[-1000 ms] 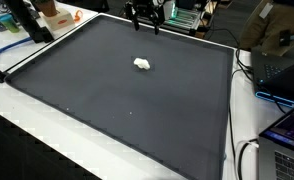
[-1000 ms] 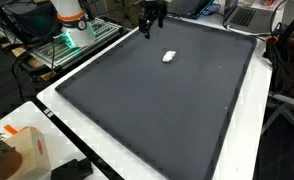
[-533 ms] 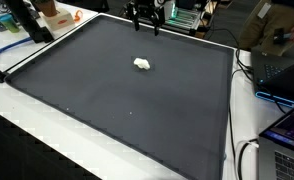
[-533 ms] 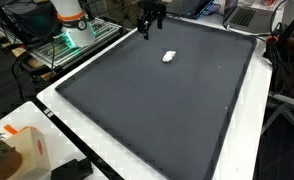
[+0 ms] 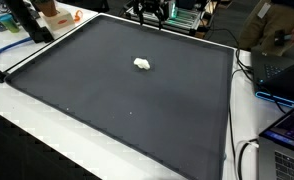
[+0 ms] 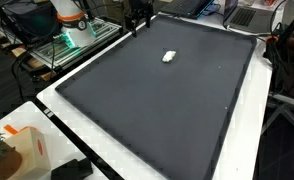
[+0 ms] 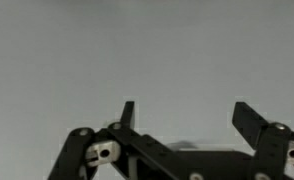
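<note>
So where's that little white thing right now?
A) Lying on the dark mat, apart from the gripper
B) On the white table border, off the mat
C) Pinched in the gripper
A: the white thing lies on the dark mat, while the gripper hangs open and empty near the mat's far edge.

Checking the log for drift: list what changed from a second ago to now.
The gripper shifted toward the edge of the dark mat, farther from the white lump. It took hold of nothing; the wrist view shows its jaws open and empty. Lump and mat stayed put.
</note>
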Action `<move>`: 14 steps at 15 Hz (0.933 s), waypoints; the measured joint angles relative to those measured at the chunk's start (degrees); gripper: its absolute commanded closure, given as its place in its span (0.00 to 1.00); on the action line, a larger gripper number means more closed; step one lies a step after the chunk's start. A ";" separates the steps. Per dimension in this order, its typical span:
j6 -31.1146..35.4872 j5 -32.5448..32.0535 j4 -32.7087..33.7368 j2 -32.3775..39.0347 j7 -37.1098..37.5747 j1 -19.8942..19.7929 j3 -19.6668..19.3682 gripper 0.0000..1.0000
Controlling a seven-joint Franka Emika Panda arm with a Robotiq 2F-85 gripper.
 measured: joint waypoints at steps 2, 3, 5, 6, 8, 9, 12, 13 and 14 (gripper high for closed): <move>0.21 -0.24 -2.31 -2.81 0.03 0.00 0.18 0.00; 0.36 -0.48 -3.37 -4.19 0.03 0.00 0.26 0.00; 1.03 -0.92 -3.39 -6.02 0.13 -0.02 0.32 0.00; 2.35 -0.82 -2.97 -6.53 0.25 -0.04 0.30 0.00; 5.39 -0.05 -2.69 -7.34 0.26 -0.02 0.26 0.00; 6.79 0.24 -3.20 -7.86 0.25 0.00 0.26 0.00; 9.33 0.30 -2.91 -8.26 0.25 0.01 0.26 0.00; 10.05 0.32 -2.66 -8.26 0.25 0.02 0.26 0.00; 10.77 0.36 -2.75 -8.37 0.18 0.10 0.25 0.00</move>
